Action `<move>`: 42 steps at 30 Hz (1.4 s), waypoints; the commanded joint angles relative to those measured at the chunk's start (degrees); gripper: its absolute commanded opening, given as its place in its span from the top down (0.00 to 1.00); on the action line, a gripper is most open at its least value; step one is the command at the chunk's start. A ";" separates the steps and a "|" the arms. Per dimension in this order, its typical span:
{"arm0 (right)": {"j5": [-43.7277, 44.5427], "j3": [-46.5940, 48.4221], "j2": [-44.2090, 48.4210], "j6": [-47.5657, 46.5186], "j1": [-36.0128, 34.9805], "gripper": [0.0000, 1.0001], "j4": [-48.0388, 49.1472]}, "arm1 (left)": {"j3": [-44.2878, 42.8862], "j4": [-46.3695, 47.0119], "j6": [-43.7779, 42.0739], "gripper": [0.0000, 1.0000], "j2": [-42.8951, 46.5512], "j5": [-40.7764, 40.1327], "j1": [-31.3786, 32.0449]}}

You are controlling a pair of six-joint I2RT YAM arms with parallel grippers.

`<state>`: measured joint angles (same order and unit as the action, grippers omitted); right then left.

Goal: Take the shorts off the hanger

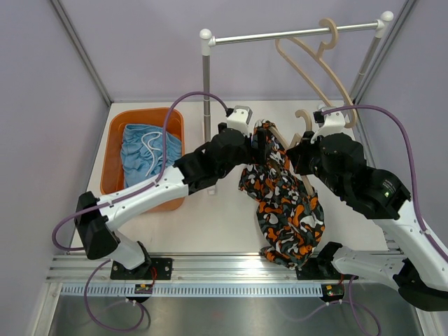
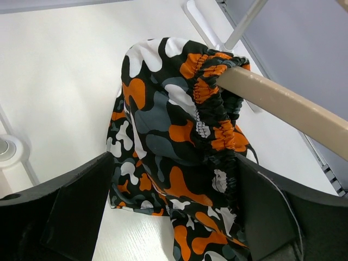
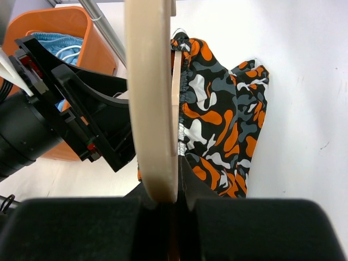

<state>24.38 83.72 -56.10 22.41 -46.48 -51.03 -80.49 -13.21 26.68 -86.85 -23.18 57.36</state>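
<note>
The camouflage shorts hang from a beige wooden hanger held above the table, their lower part bunched down towards the front edge. My left gripper is open, its fingers on either side of the shorts' elastic waistband at the hanger's end. My right gripper is shut on the hanger, with the shorts draped beyond it. The light blue shorts with a white drawstring lie in the orange bin.
A metal rail on an upright pole stands at the back, with a second empty beige hanger on it. The orange bin sits at the left of the white table. Grey walls enclose the cell.
</note>
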 commanded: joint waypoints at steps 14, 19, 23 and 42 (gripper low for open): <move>1.11 1.62 0.02 0.79 -0.72 1.00 1.81 | -1.69 1.70 -2.95 0.04 2.13 1.38 -0.41; 1.63 1.71 0.20 0.61 -0.81 1.00 1.19 | -3.10 -0.15 -2.16 0.04 0.45 -0.20 -0.50; 2.42 1.44 0.29 0.53 -0.72 1.00 0.58 | -2.22 0.64 -2.07 0.04 0.80 -0.90 -0.50; 1.11 2.50 -0.16 0.35 -0.72 1.00 -0.30 | -10.56 -2.96 -2.24 0.22 -7.63 2.35 -1.90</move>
<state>24.58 83.72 -56.66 22.46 -46.50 -52.80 -87.81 -17.30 24.51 -93.93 -20.97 55.94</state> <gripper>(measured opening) 0.067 0.809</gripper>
